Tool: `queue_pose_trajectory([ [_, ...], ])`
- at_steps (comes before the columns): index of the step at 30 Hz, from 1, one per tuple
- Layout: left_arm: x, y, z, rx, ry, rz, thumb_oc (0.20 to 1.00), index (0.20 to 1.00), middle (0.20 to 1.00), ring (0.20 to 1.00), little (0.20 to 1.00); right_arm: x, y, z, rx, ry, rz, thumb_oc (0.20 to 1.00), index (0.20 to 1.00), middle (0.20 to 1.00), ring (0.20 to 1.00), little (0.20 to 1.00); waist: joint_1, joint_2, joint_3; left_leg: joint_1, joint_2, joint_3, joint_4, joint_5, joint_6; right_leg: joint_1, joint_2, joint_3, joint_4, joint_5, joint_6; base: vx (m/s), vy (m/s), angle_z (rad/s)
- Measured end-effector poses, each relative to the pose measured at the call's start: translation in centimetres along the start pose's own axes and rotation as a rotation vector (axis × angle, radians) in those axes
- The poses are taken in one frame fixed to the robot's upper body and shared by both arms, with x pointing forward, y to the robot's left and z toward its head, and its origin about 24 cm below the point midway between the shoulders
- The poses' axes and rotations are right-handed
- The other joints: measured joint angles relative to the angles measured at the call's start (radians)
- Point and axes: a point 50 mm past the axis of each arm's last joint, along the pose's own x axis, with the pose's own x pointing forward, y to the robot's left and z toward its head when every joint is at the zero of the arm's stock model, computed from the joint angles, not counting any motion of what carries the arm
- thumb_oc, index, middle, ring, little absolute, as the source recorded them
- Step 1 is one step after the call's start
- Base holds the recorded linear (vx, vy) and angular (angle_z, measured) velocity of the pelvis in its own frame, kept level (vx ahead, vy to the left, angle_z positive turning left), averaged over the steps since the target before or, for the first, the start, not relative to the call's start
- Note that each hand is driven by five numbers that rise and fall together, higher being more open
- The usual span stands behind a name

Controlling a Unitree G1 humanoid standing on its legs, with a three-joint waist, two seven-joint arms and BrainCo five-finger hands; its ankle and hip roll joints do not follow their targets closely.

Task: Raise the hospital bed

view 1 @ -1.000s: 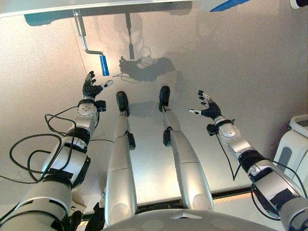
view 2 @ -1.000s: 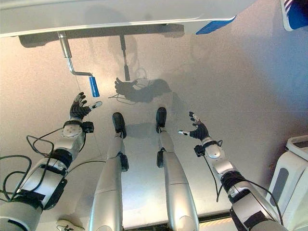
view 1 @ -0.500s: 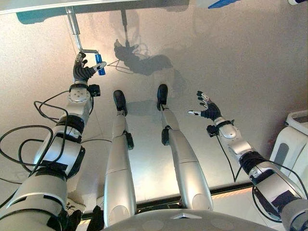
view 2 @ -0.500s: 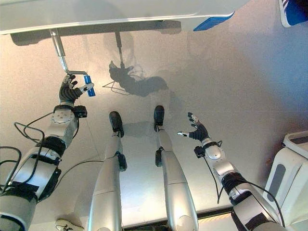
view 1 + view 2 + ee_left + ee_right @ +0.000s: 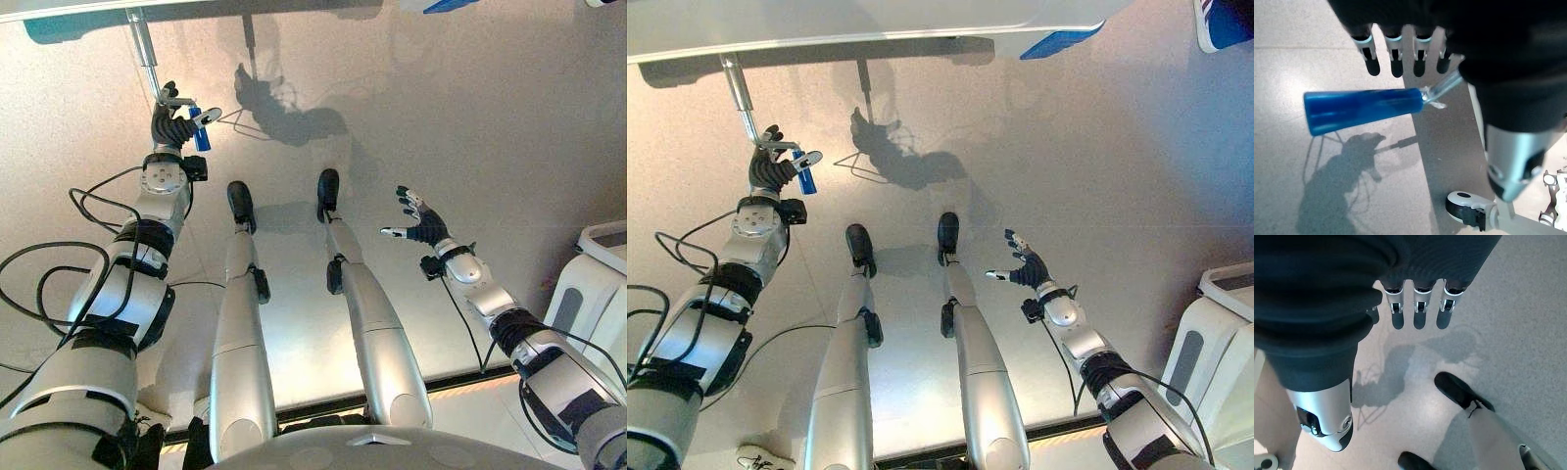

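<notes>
- We reach our left robot hand (image 5: 172,125) up to the blue crank handle (image 5: 1361,108) under the hospital bed (image 5: 872,24); fingers straight, not closed on it.
- Our right robot hand (image 5: 419,223) hangs open over the floor.
- Next we likely need to wrap fingers round the handle and turn.

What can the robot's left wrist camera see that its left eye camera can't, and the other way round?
Left wrist view: a caster wheel on the floor, and the left robot hand up close, fingers straight beside the blue crank handle, not curled round it.

Left eye view: the right robot hand held open above the floor, the bed edge along the top, and a white unit at the right.

Both: the blue handle on its metal crank, the left robot hand at it, and the grey floor.
</notes>
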Motion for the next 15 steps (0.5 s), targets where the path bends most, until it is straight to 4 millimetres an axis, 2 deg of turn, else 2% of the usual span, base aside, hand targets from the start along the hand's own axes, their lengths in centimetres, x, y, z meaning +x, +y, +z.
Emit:
queue_pose_trajectory([
  [15,0.11,0.45,-0.28,0.002,0.024,0.016,1.000,1.000,1.000,1.000,1.000,0.01,0.38,0.15,-0.032,-0.009,0.023,1.000,1.000,1.000,1.000,1.000,-0.007,-0.010,0.000,-0.018,0.000,0.000,0.004,0.000,0.000,-0.017,0.000,0.000,0.002,0.001,-0.001,0.00,0.000,0.00],
])
